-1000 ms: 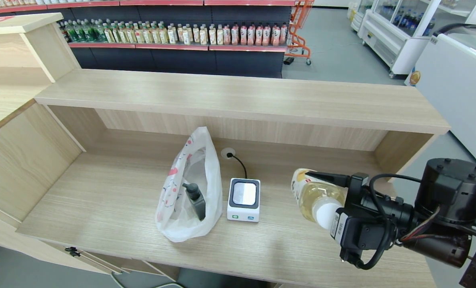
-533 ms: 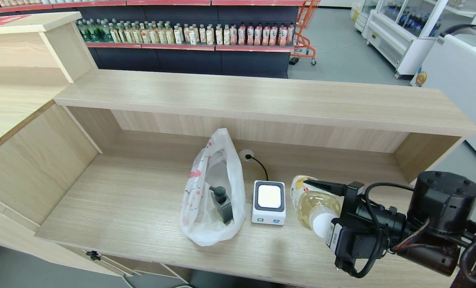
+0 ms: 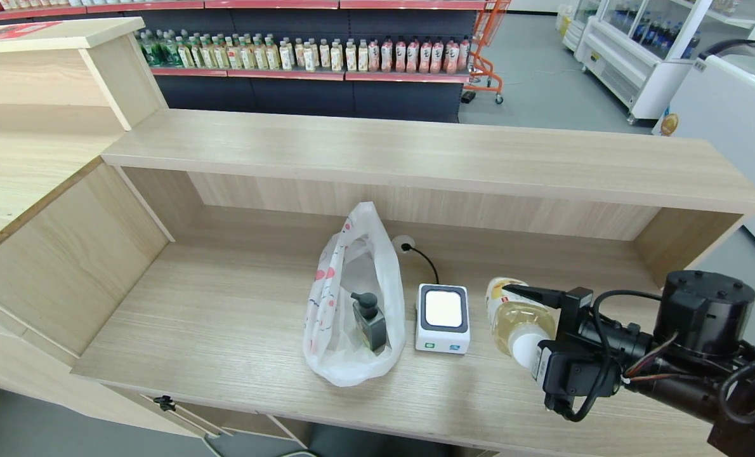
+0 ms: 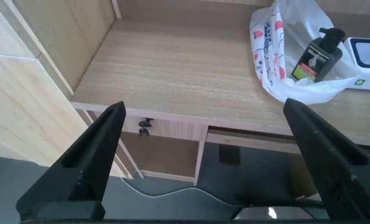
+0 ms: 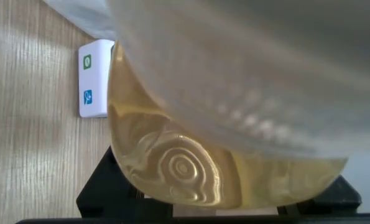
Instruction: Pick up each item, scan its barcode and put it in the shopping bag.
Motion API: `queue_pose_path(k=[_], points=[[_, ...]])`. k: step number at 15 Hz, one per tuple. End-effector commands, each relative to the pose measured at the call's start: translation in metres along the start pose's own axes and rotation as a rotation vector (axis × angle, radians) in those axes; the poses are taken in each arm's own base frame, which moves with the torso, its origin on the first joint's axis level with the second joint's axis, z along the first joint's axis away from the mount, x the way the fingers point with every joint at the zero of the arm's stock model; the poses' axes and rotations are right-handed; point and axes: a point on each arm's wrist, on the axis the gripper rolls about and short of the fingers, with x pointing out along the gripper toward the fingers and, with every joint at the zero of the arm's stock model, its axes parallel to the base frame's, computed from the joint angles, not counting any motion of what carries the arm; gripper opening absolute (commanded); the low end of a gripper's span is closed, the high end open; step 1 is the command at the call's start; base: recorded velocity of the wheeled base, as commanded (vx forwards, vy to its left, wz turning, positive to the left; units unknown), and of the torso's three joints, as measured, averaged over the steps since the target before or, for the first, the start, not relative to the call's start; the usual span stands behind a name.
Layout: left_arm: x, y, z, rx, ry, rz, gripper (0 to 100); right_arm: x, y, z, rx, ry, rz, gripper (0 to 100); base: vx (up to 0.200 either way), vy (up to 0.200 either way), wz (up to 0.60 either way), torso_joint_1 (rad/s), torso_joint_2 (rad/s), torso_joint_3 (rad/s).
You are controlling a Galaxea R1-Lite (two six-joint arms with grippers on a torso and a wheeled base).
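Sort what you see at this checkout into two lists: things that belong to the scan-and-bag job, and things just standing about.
Belongs to the job: bottle of yellow liquid, held by the right gripper; scanner; shopping bag; pump bottle inside it.

Just standing about: drinks shelf; orange trolley; display freezers.

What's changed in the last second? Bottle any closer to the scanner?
The head camera swung, so the bag and scanner only appear shifted. The right gripper, shut on the clear plastic bottle of yellow liquid, has brought it closer to the white box-shaped scanner. Unchanged: that grip, the white plastic shopping bag holding the dark pump bottle, the open left gripper.
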Motion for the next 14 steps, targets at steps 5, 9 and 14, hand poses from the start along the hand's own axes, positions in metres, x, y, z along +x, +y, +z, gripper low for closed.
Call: queue_pose_path(k=[5, 9, 14], points=[[0.0, 0.0, 0.0, 0.0, -0.001, 0.0, 100, 0.031, 0.025, -0.017, 0.024, -0.055, -0.005, 0, 0.0, 0.0, 0.0, 0.0, 0.0, 0.0], [0.0, 0.0, 0.0, 0.0, -0.001, 0.0, 100, 0.036, 0.033, -0.02, 0.03, -0.049, 0.022, 0, 0.0, 0.0, 0.0, 0.0, 0.0, 0.0], [0.0, 0.0, 0.0, 0.0, -0.001, 0.0, 100, 0.053, 0.036, -0.026, 0.015, -0.062, -0.015, 0, 0.0, 0.0, 0.0, 0.0, 0.0, 0.0]])
